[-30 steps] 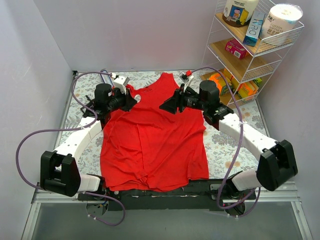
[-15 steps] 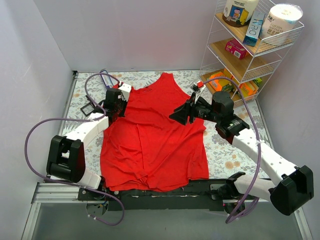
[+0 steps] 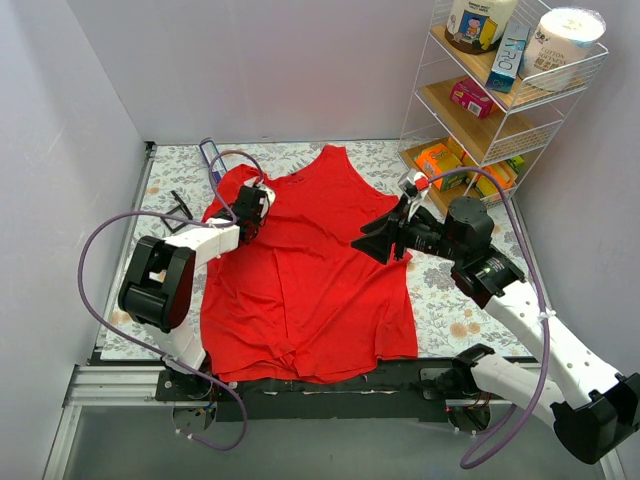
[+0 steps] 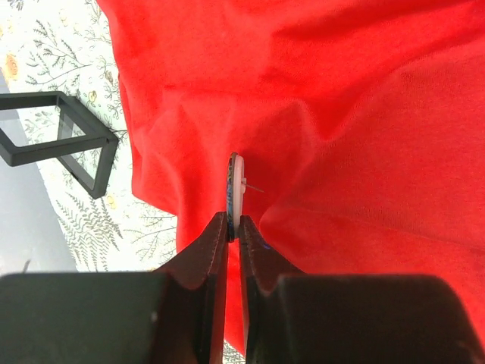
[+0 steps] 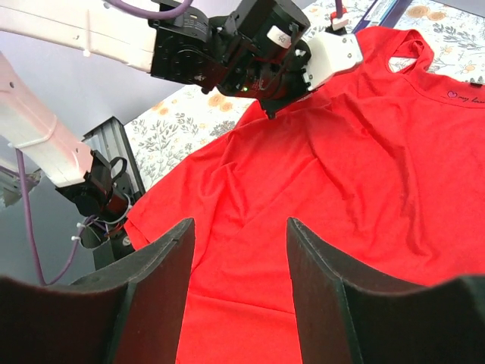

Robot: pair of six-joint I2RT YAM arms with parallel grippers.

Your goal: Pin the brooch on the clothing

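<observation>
The clothing, a red tank top (image 3: 310,270), lies flat on the floral mat and fills both wrist views (image 4: 364,114) (image 5: 318,189). My left gripper (image 3: 246,228) stands fingers-down at the top's left shoulder edge. In the left wrist view it (image 4: 234,227) is shut on the brooch (image 4: 236,193), a thin disc seen edge-on with its pin sticking out to the right, just above the fabric. The brooch is too small to make out in the top view. My right gripper (image 3: 358,245) hovers open and empty over the top's right side (image 5: 241,262).
A wire shelf (image 3: 500,100) with boxes and bottles stands at the back right. A black wire frame (image 3: 180,205) (image 4: 57,144) lies on the mat left of the top. A blue packet (image 3: 212,155) lies at the back left. Walls close in the left and back.
My left arm folded in, and its gripper shifted a little nearer over the top's left shoulder. My right gripper drew back to the right and nearer, staying open.
</observation>
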